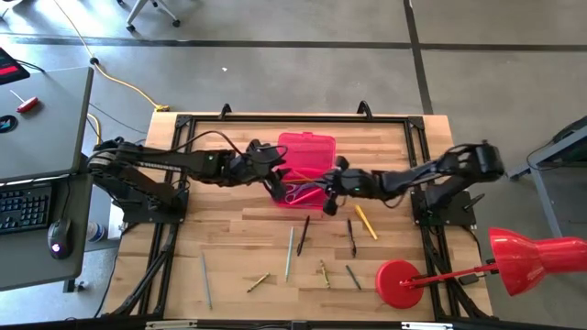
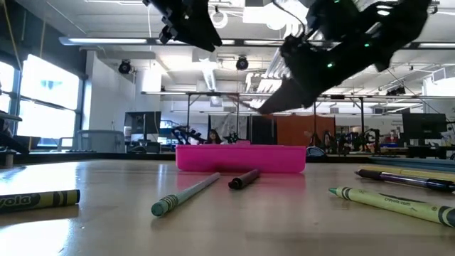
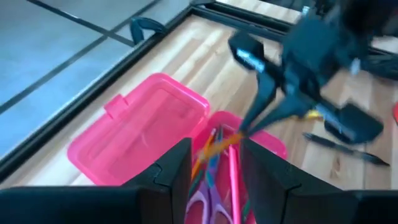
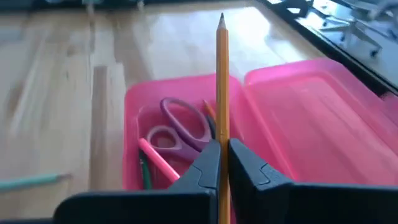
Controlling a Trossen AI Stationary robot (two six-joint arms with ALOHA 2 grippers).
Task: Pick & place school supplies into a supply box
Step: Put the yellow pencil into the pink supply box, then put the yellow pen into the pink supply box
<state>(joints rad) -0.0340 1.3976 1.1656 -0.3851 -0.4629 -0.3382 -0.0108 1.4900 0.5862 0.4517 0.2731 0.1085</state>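
The pink supply box [image 1: 307, 156] lies open at the table's middle, its lid folded out toward the far edge. In its tray are purple-handled scissors [image 4: 183, 127], a pink pen [image 4: 158, 158] and other pens. My right gripper [image 4: 222, 163] hovers over the tray from the right, shut on an orange pencil [image 4: 222, 81]. From the left, my left gripper [image 3: 217, 171] is raised above the box's near-left part. It is open with nothing between its fingers. Several pencils and pens [image 1: 292, 249] lie flat on the near half of the table. My right gripper pinches the orange pencil's shaft [image 4: 222, 138] between its two fingers. The pencil runs along the fingers, its sharpened tip [image 4: 222, 18] sticking far out ahead of them. It is lifted clear, slanting down over the open tray.
A red lamp with a round base [image 1: 402, 280] stands at the near right corner. Loose pens and pencils lie near it, such as a yellow one [image 1: 367, 223] and a dark one [image 1: 351, 238]. Crayons [image 2: 394, 203] and a marker [image 2: 244, 178] lie in front of the box.
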